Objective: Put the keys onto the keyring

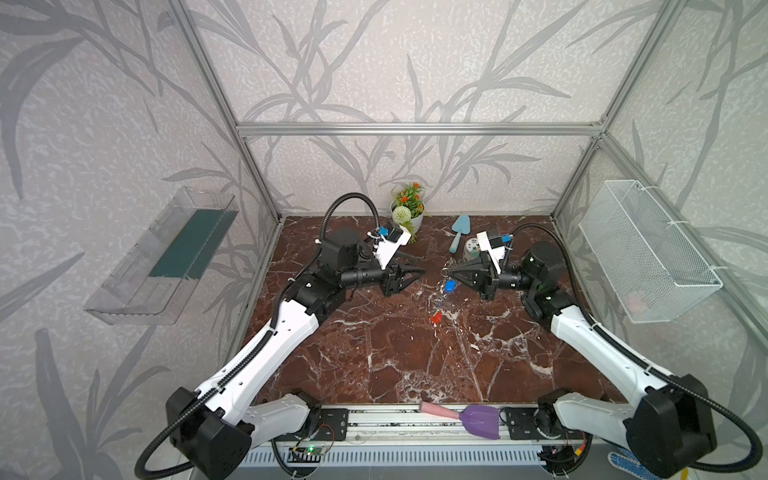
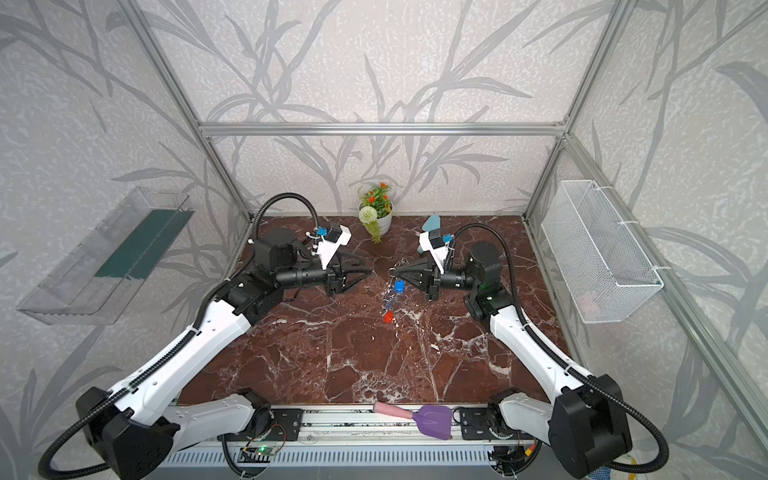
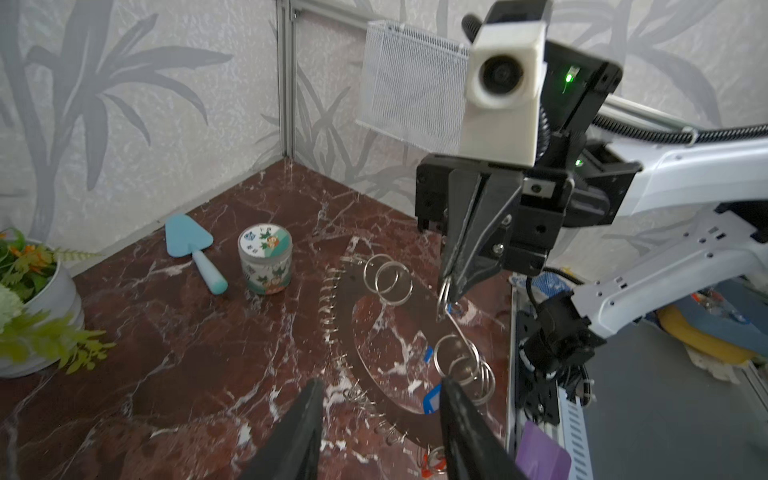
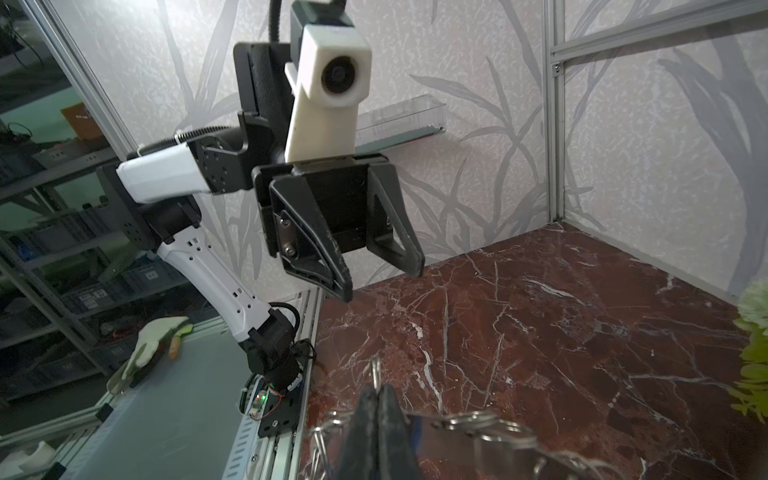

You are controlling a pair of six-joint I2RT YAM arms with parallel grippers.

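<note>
The marble table [image 1: 395,353] fills the lower middle of both top views. Left of centre, the left gripper [image 1: 422,265] hovers with its fingers apart, holding nothing. Facing it, just right of centre, the right gripper [image 1: 451,272] is pinched tight on a small wire ring at the edge of the keyring [image 3: 338,299]. The keyring runs from that tip down toward frame centre; whether it lies flat I cannot tell. Along it show 3 keys [image 1: 449,286]: 2 blue and 1 red key [image 1: 436,318].
</note>
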